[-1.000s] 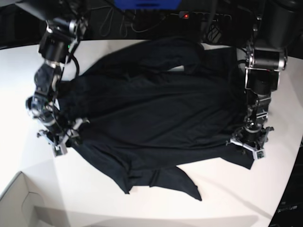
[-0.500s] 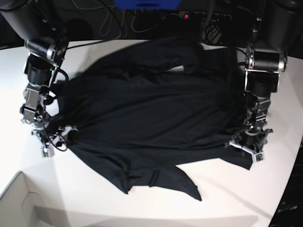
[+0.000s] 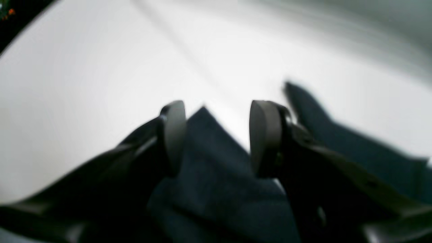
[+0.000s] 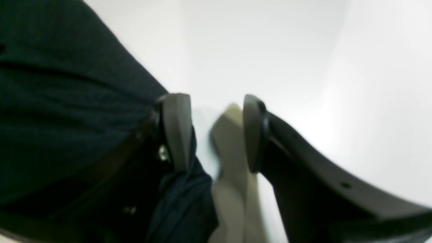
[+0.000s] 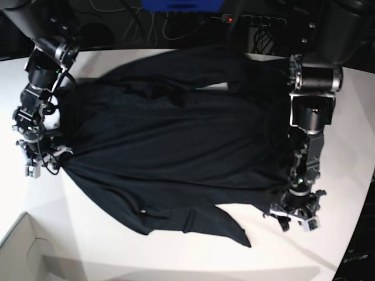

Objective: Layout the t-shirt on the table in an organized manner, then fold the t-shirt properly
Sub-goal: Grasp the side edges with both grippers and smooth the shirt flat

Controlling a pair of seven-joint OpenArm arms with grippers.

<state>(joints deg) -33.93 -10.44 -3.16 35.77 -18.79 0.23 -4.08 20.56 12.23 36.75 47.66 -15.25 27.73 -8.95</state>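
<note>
The black t-shirt (image 5: pixel 176 152) lies spread on the white table (image 5: pixel 117 246). The left end effector (image 3: pixel 216 135) straddles a fabric corner, jaws apart; the right end effector (image 4: pixel 216 131) is parted beside the shirt's edge.

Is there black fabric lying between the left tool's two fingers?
Yes, in the left wrist view a point of the t-shirt lies between the left tool fingers.

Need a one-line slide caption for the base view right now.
Two claws, right and left, at opposite edges of a black t-shirt spread on the white table.
</note>
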